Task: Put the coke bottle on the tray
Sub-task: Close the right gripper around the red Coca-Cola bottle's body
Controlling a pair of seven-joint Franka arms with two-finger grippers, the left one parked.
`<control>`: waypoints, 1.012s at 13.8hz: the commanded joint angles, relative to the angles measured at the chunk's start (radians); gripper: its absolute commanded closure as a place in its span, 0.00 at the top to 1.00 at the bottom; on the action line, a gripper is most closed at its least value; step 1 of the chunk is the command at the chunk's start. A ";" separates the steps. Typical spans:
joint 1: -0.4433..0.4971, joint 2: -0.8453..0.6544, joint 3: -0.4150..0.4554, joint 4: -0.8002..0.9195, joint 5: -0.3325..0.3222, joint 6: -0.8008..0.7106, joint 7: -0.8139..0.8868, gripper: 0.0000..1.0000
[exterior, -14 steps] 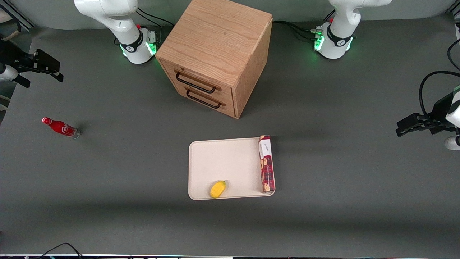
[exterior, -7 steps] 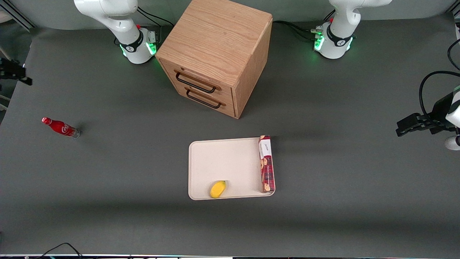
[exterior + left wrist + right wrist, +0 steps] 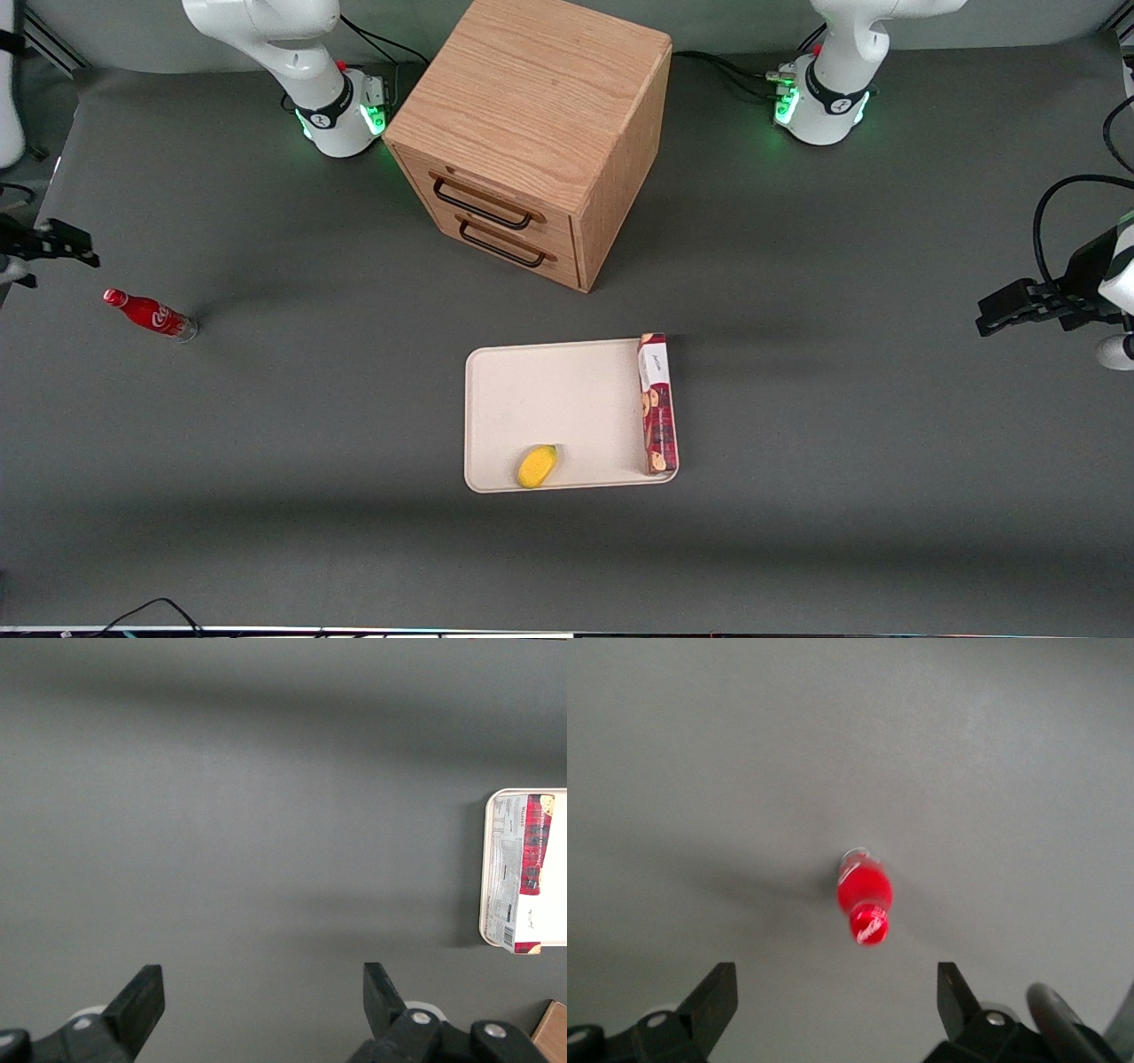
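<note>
The coke bottle (image 3: 149, 314), small and red with white script, stands on the grey table toward the working arm's end, apart from everything else. In the right wrist view I look down on the coke bottle (image 3: 864, 895) and its cap. My gripper (image 3: 833, 1001) hangs open high above the table, nothing between its fingers (image 3: 713, 997), and the bottle sits far below the gap. In the front view the gripper (image 3: 66, 248) is at the table's edge, a little farther from the camera than the bottle. The cream tray (image 3: 549, 399) lies mid-table.
On the tray lie a long red-brown cookie box (image 3: 657, 403) along one rim and a small yellow object (image 3: 537, 466) near the front rim. A wooden drawer cabinet (image 3: 532, 133) stands farther from the camera than the tray.
My gripper has come nearer to the camera along the table's edge, ending closer to the bottle. Bottle, tray and cabinet have not moved.
</note>
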 commanded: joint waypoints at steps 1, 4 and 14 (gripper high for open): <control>0.008 0.042 -0.043 -0.093 0.001 0.197 -0.101 1.00; 0.005 0.098 -0.052 -0.101 0.068 0.250 -0.149 1.00; 0.001 0.133 -0.052 -0.101 0.124 0.276 -0.194 0.12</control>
